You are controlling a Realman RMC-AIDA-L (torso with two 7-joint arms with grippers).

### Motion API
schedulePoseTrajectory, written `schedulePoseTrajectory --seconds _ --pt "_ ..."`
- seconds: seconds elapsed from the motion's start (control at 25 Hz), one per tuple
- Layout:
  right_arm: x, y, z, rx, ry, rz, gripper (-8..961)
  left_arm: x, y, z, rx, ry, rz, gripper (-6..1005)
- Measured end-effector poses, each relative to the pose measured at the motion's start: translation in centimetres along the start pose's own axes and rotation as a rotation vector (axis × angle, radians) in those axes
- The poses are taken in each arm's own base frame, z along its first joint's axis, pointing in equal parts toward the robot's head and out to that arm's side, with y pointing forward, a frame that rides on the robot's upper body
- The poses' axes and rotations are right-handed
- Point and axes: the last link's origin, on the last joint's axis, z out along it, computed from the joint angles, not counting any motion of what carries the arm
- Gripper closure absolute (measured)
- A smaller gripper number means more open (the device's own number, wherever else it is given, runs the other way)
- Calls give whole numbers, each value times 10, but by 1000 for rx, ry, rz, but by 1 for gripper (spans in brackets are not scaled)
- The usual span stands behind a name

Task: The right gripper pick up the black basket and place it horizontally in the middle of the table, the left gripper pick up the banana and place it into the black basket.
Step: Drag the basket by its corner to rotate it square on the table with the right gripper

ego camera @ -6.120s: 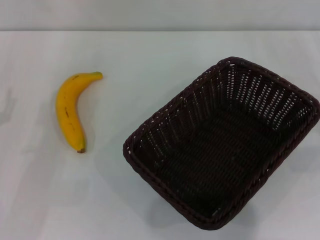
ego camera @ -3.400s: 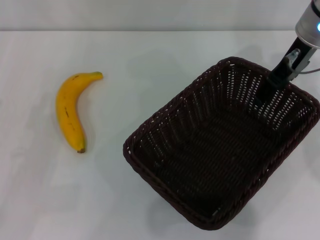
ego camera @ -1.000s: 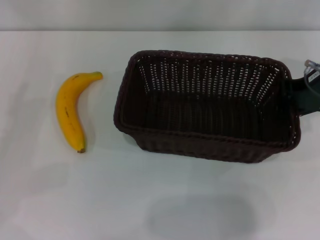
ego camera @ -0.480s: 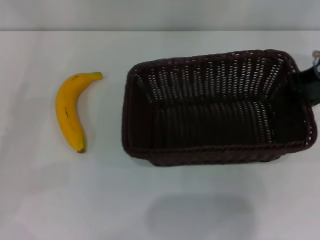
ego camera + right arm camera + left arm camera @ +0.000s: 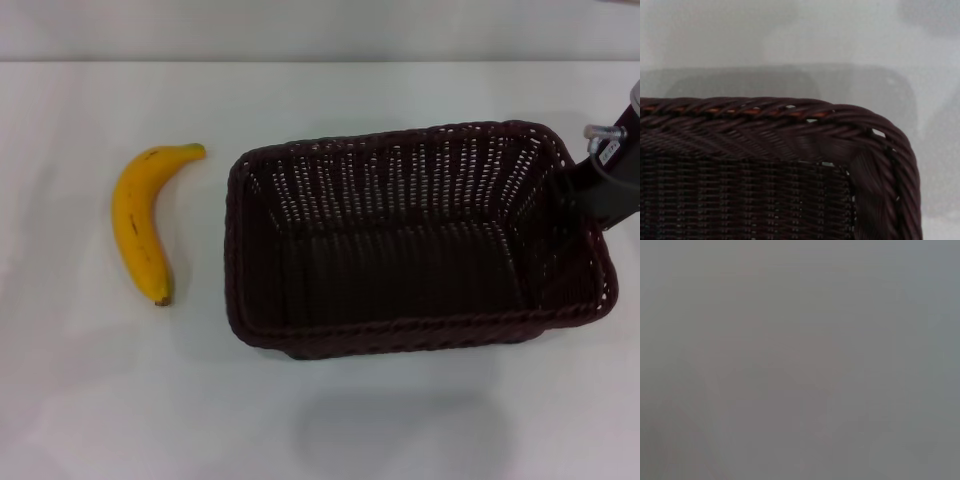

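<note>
Over the table (image 5: 330, 420), right gripper (image 5: 603, 190) holds the basket (image 5: 415, 240) by its right rim, fingers clamped there, basket seemingly lifted, lying crosswise. Banana (image 5: 138, 222) lies left. Next: lower it centrally, then release. Left gripper is out of sight.

Bright even light, soft shadow under black basket (image 5: 420, 240), left wrist view blank grey

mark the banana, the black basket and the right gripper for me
banana (image 5: 137, 226): head view, middle of its yellow body.
black basket (image 5: 400, 333): head view, near long rim.
black basket (image 5: 765, 111): right wrist view, braided rim.
right gripper (image 5: 606, 188): head view, dark body at the basket's right end; fingertips hidden.
</note>
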Motion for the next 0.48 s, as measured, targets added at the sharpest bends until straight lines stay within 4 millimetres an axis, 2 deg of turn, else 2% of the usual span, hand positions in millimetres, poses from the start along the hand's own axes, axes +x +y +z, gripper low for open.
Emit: schedulePoseTrajectory --seconds 0.48 --pt "1 0 -1 -51 -27 28 798 0 -4 -2 7 -10 3 139"
